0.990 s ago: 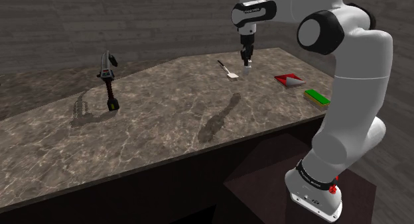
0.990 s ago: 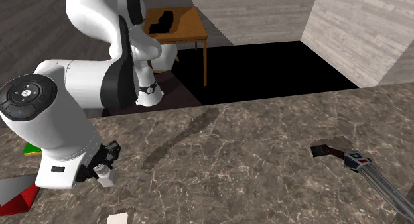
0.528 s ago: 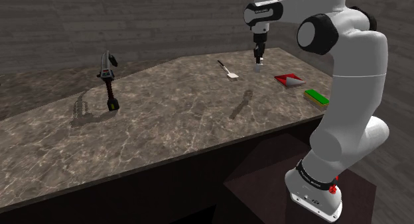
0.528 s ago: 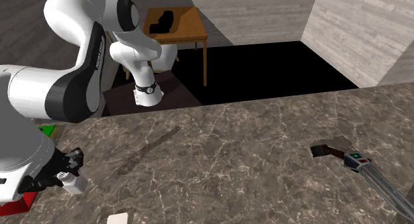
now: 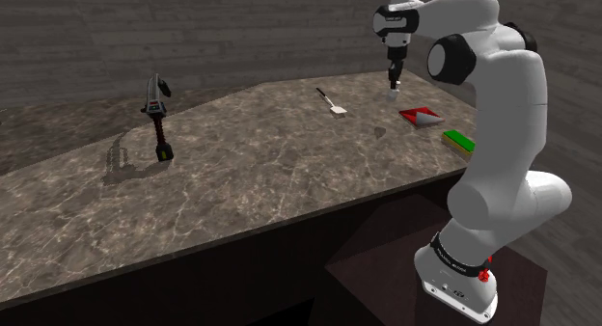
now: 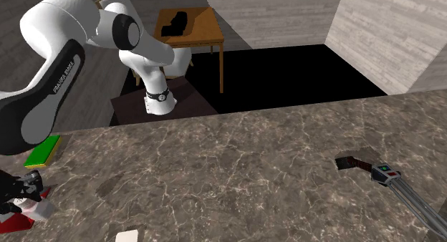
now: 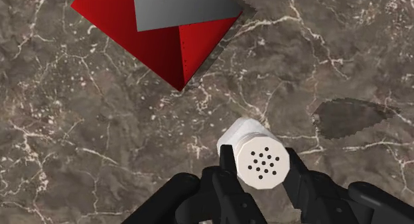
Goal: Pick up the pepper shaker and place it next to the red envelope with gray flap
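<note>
since the earlier frame the gripper (image 5: 393, 87) has swung across the counter (image 5: 241, 170) towards the red envelope (image 7: 166, 37). pepper shaker (image 7: 249, 133), clamped between the fingers (image 7: 227, 166), hangs above bare stone near the envelope's corner. advice: lower it vertically and release only once its base rests beside the envelope.

Red envelope (image 7: 166, 40) cut off by my wrist view's edge, pepper shaker (image 7: 262, 162) body mostly hidden from me behind its own cap, in my second exterior view a white flat thing (image 6: 129, 237) and a long-handled implement (image 6: 412, 199) run off the edges.
</note>
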`<move>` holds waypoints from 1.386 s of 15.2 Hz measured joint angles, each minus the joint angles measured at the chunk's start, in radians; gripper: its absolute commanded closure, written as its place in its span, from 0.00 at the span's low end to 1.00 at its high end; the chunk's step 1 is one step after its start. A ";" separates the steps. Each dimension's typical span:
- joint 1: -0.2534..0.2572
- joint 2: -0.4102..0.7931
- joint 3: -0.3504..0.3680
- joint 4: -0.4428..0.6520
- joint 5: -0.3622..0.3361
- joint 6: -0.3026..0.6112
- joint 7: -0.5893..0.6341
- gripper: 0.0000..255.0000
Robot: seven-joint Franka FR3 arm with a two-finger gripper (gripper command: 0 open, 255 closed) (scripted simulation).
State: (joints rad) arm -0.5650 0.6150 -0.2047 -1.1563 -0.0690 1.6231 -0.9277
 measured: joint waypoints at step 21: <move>-0.046 0.088 -0.004 -0.030 0.011 0.124 -0.034 1.00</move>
State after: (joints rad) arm -0.6108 0.7034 -0.2085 -1.1858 -0.0583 1.7472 -0.9620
